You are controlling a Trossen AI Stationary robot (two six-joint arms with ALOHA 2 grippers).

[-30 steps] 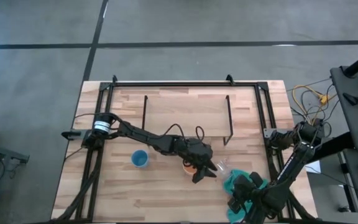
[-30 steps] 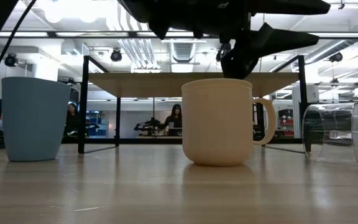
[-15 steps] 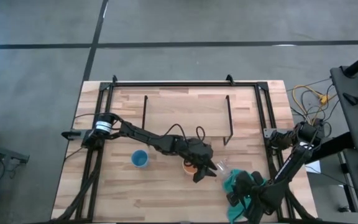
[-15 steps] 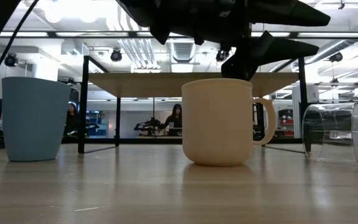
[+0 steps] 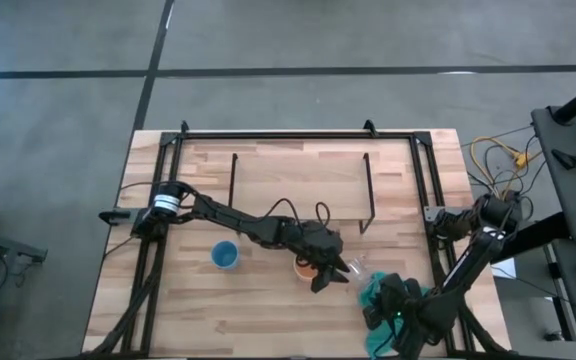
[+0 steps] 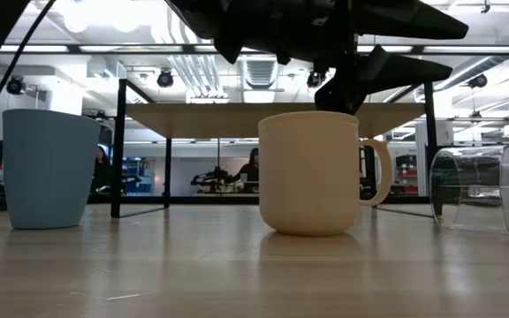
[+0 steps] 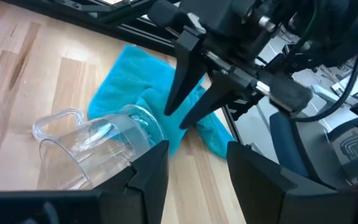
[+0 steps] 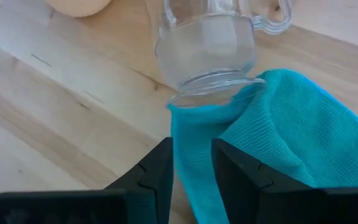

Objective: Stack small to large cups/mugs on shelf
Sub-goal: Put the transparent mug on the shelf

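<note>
The clear glass cup lies on its side on the table, one end against the teal cloth. It also shows in the left wrist view, the right wrist view and the low view. The orange mug stands upright, and the blue cup stands to its left. My left gripper hovers open above the mug. My right gripper is open, low over the cloth's edge by the glass. The shelf stands beyond them. My right gripper slants down with its fingertips at the teal cloth's edge, right beside the glass cup's end. I cannot tell whether the tips touch the cloth.
The shelf's board stands on thin black legs toward the table's far side. The table's black frame runs along the edges. Bare wood lies along the near edge. Cables hang off to the right.
My right gripper has crept over the teal cloth toward the glass cup, away from the table's near edge. The cups have kept their places.
</note>
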